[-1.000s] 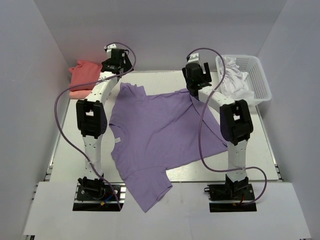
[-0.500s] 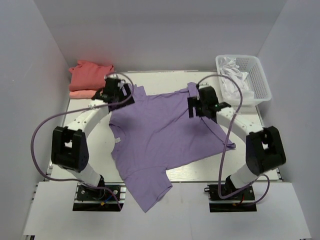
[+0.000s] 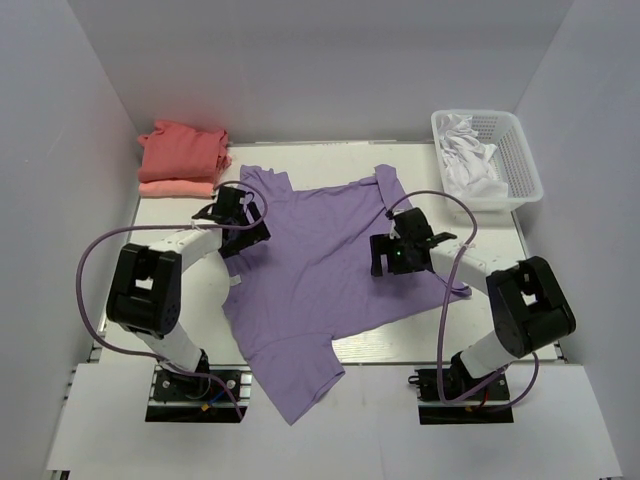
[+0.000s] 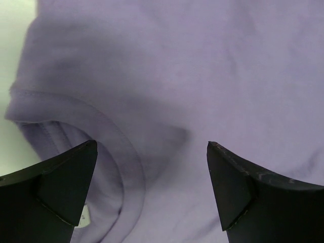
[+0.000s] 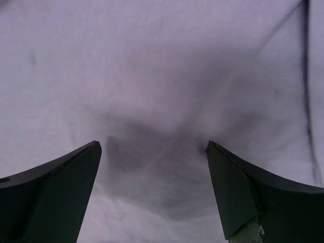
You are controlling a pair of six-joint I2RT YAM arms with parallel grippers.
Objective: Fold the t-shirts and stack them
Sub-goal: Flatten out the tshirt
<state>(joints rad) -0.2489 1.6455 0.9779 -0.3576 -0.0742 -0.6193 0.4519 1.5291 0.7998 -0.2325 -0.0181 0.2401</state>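
Observation:
A large lavender-purple t-shirt [image 3: 310, 265] lies spread flat on the table, one sleeve hanging over the near edge. My left gripper [image 3: 244, 228] is open, low over the shirt's left edge near the collar [image 4: 109, 152]. My right gripper [image 3: 385, 255] is open, low over the shirt's right part [image 5: 152, 101]. Both hold nothing. A folded coral-red t-shirt [image 3: 182, 150] lies on a folded salmon-pink one [image 3: 172, 187] at the far left corner.
A white plastic basket [image 3: 522, 160] holding white cloth [image 3: 468, 160] stands at the far right corner. White walls close in the left, back and right sides. Purple cables loop beside both arms.
Both arms have folded down and pulled back toward the near side; the grippers came from the shirt's far edge down to low over its cloth. The shirt lies as before.

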